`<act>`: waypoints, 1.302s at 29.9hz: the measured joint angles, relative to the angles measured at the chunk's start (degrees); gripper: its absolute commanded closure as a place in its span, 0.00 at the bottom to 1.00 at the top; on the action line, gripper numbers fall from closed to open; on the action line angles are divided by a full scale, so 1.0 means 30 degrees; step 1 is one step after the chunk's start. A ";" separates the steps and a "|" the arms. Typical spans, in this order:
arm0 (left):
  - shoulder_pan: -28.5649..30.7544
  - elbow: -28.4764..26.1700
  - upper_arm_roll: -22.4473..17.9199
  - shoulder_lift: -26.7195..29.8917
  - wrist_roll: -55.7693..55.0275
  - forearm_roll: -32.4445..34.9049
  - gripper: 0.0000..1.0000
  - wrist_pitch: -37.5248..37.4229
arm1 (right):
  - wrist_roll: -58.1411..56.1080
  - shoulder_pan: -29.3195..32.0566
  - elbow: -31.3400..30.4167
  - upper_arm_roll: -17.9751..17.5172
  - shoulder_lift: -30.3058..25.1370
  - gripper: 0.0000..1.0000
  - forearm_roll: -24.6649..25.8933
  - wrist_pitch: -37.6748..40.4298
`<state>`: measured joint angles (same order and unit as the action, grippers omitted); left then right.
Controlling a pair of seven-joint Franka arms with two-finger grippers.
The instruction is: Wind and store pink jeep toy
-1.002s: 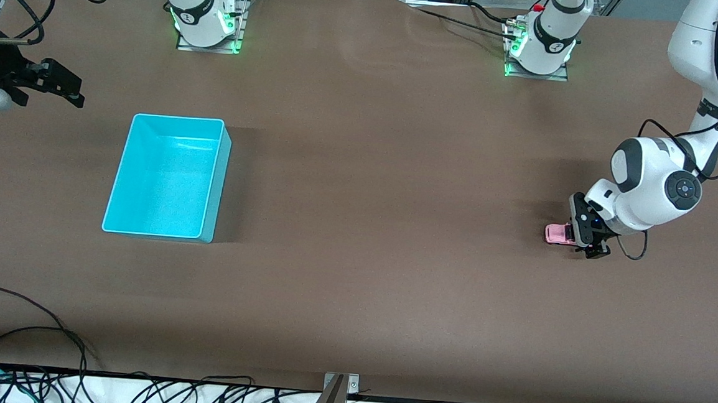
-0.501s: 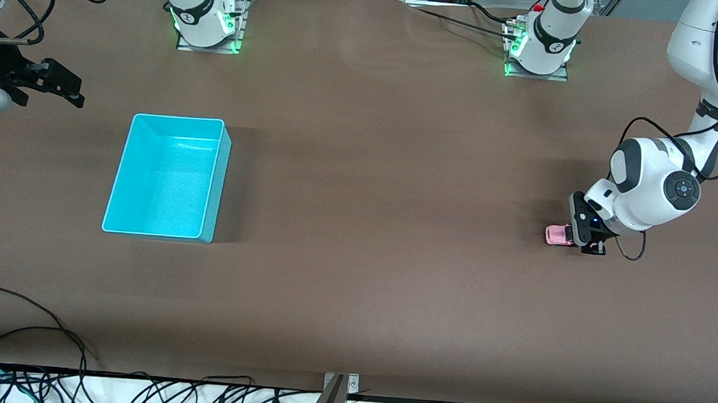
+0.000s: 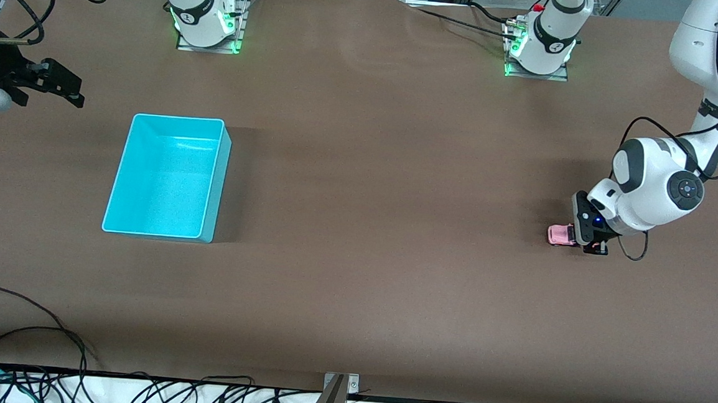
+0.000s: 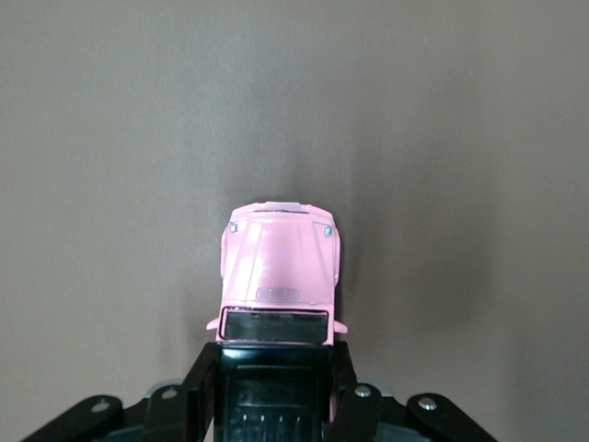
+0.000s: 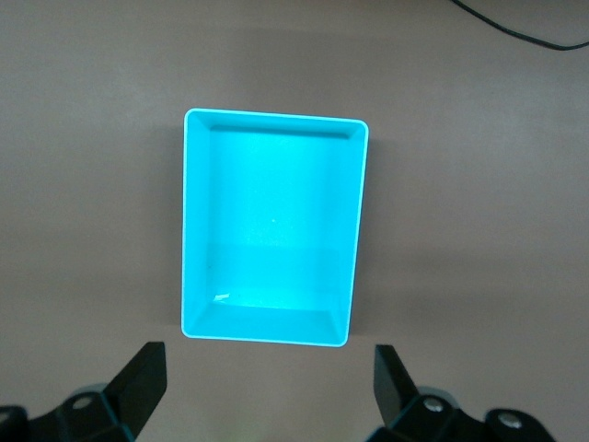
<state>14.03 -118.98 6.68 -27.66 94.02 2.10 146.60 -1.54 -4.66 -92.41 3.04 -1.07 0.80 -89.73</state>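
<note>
Pink jeep toy: one, on the tabletop toward the left arm's end, wheels down, black rear between the fingers.
Left end effector: pinching the pink jeep toy at its black rear.
Right end effector: spread, waiting over the cyan bin.
Cyan bin: one, well apart from the jeep, toward the right arm's end.
Between jeep and bin: bare tabletop.

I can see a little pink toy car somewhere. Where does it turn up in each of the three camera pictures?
Front view: the pink jeep toy sits on the brown table toward the left arm's end, in the left gripper.
Left wrist view: pink jeep toy at centre, its black rear between the fingers.
Right wrist view: not in it; only the cyan bin.
Shared landmark: the brown table.
</note>
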 measured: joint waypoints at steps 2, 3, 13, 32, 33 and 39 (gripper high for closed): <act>0.0393 0.0036 -0.0017 -0.0023 0.0339 0.0000 0.80 0.0007 | 0.0000 0.0001 0.0000 0.0001 0.0000 0.00 0.0000 0.0000; 0.0558 0.0053 -0.0024 -0.0036 0.0488 0.0000 0.79 0.0023 | 0.0000 0.0000 0.0000 0.0000 0.0000 0.00 0.0000 0.0000; 0.3232 0.0752 0.0021 -0.0490 0.3282 -0.0002 0.79 0.0070 | 0.0000 0.0000 -0.0001 0.0000 0.0000 0.00 0.0000 0.0000; 0.5877 0.2141 0.0105 -0.1327 0.7176 -0.0007 0.78 0.0038 | 0.0000 -0.0001 0.0000 -0.0002 0.0000 0.00 0.0000 0.0000; 0.5962 0.2221 0.0096 -0.1376 0.7284 -0.0007 0.78 0.0036 | 0.0000 -0.0002 0.0000 -0.0003 0.0000 0.00 0.0000 0.0000; 0.6767 0.2858 0.0089 -0.1765 0.7722 -0.0007 0.75 0.0016 | 0.0000 -0.0005 0.0000 -0.0004 0.0000 0.00 0.0000 0.0000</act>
<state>34.33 -110.40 6.95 -32.96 117.19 2.08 146.65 -1.54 -4.67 -92.41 3.02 -1.08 0.79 -89.73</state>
